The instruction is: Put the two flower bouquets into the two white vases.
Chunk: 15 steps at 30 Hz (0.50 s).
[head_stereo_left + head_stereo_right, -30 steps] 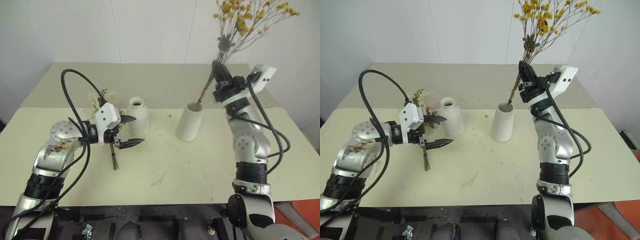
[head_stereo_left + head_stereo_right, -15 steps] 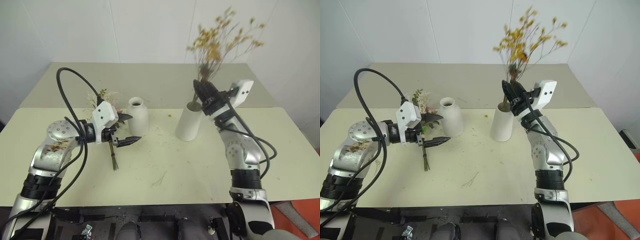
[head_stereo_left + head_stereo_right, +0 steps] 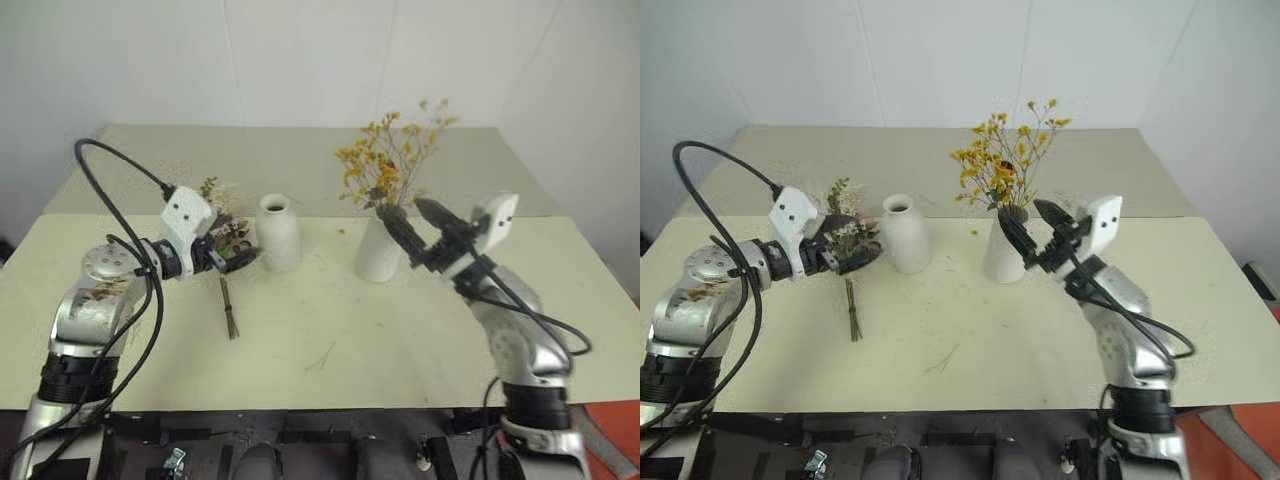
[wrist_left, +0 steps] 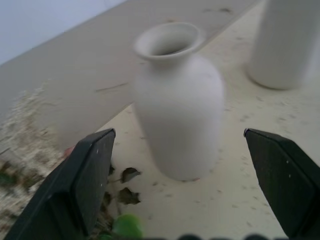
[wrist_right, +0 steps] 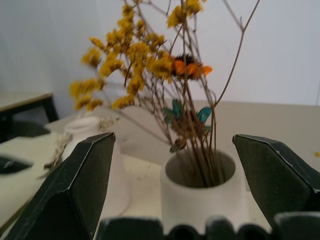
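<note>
Standing in the wide-mouthed white vase near the middle of the cream table: the spray of yellow-orange dried flowers, stems down inside the mouth, heads fanning above the rim. Hovering just beside that vase on its right, fingers spread wide apart and gripping nothing: the right gripper, pointing toward the stems. Sitting upright a little to the left, mouth open: the bottle-shaped white vase. Lying flat on the table left of the bottle vase: the fuller bouquet of pink roses, cream sprigs and green leaves, thin stems trailing toward the near edge. Reaching over the bouquet's flower end, black fingers likewise held wide apart: the left gripper, aimed at the bottle vase, with leaves showing between its fingers in the left wrist view. Scattering across the tabletop: small flecks and a few loose twigs.
</note>
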Motion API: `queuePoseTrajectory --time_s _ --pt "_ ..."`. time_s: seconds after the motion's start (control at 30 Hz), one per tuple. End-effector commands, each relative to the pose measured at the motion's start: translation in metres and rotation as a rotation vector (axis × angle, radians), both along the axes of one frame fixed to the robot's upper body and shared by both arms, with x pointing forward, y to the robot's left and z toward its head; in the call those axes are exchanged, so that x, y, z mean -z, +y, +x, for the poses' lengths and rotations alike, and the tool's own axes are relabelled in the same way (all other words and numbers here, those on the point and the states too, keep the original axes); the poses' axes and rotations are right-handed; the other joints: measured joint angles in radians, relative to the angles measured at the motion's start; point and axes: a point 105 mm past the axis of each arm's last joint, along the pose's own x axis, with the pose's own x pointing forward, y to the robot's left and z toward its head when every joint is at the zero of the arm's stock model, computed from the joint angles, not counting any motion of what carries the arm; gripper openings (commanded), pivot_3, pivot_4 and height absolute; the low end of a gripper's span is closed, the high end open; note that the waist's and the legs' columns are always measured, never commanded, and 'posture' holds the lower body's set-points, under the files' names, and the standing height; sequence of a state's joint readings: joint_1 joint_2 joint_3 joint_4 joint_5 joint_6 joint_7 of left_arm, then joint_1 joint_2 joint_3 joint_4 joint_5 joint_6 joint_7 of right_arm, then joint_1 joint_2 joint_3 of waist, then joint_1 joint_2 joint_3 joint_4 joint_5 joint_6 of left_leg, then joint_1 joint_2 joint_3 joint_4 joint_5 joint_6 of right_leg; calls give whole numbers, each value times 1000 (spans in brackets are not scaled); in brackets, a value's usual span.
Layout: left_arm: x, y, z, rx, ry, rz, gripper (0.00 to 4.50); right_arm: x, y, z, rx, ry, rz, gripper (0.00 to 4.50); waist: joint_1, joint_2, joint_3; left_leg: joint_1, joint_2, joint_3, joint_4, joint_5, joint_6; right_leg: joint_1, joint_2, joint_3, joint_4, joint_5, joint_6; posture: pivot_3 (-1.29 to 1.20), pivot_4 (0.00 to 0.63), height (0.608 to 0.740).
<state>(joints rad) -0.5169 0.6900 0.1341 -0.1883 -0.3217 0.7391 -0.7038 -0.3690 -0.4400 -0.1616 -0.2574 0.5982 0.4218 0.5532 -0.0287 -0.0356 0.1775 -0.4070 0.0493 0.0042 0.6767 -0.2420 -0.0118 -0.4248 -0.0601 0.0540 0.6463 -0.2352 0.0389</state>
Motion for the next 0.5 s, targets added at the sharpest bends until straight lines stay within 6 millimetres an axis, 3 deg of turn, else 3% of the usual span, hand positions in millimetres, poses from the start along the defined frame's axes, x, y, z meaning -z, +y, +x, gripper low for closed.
queuePoseTrajectory --time_s 0.03,0.17,0.3,0.5 --pt "-24 11 -8 -142 29 -87 4500 -13 -6 -26 -83 -32 -157 4467 2 0 0 0 0 0 0 0 0 0 0 0 0 0 0 0 150 740" --pt "-21 25 -8 -367 133 -26 4500 -11 -20 -43 -133 -2 -359 4467 8 0 0 3 0 -1 0 0 0 2 1 0 0 0 0 0 150 740" --pt "-12 16 -14 -378 244 144 4500 -19 -19 -59 -232 -24 -482 4467 2 -1 0 5 -1 -1 0 0 0 3 1 1 1 0 0 0 150 740" --pt "19 24 -12 -463 434 82 4500 -31 -15 -58 -236 -71 -547 4467 3 -1 0 4 -1 -1 0 0 0 2 1 1 0 0 0 0 150 740"
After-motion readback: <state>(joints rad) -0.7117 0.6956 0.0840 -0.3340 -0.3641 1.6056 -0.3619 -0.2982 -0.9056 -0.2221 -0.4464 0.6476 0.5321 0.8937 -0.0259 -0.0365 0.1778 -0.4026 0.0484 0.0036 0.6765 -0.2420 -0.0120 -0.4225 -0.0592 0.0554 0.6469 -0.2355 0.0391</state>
